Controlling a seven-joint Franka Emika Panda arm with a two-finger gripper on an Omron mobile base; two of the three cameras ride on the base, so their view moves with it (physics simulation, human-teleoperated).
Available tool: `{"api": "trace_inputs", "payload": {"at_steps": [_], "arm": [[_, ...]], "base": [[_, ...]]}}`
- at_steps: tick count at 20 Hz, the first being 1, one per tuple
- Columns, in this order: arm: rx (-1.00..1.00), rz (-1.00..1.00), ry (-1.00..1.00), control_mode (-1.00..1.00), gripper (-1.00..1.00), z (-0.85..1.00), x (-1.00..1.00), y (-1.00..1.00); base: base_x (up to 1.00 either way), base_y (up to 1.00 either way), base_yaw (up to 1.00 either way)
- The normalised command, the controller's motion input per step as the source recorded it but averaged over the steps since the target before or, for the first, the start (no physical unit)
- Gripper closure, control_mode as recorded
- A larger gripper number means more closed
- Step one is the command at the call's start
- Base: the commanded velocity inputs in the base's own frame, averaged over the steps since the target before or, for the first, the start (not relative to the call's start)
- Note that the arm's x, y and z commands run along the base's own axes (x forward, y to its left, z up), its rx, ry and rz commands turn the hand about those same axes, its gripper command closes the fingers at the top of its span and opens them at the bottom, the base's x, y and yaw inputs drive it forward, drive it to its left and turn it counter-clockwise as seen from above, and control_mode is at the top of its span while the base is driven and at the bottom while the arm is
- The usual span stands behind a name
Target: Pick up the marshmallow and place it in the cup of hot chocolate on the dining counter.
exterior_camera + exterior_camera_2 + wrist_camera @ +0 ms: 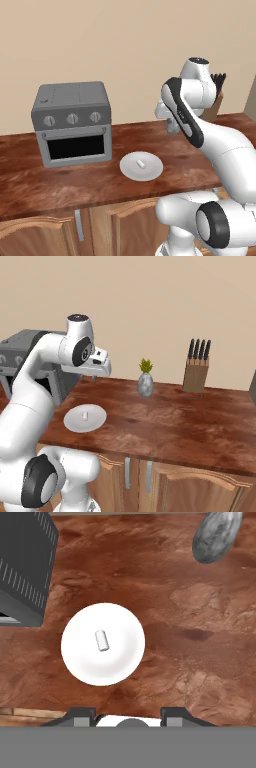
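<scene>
The wooden bench (60, 182) carries a grey toaster oven (73, 123), cut off at the hand view's left edge, a knife block (196, 372) partly hidden behind the arm in the left base view, and a small vase (145, 384). The marshmallow (101, 640) lies on the round white plate (120, 619) beside the oven. The hand (128, 714) hangs above the plate, released, fingers apart with nothing between.

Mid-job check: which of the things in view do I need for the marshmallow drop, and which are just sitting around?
For the job:
- marshmallow, lying on the plate
- hand, high above the plate, open and empty

Just sitting around:
- plate
- toaster oven
- knife block
- vase with plant
- wooden counter
</scene>
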Motion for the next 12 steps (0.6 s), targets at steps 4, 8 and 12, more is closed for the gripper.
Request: {"api": "trace_inputs", "payload": {"at_steps": [4,8,12], "arm": [[0.00,0.01,0.03,-1.00,-1.00,-0.09,-0.07,0.01],[-0.05,0.05,0.02,-1.00,-1.00,-0.28,-0.39,0.24],[-0.01,0.03,0.04,-1.00,-1.00,-0.33,-0.41,0.34]], "base": [[0.00,0.00,0.00],[0.00,0.00,0.00],[0.00,0.00,0.00]]}}
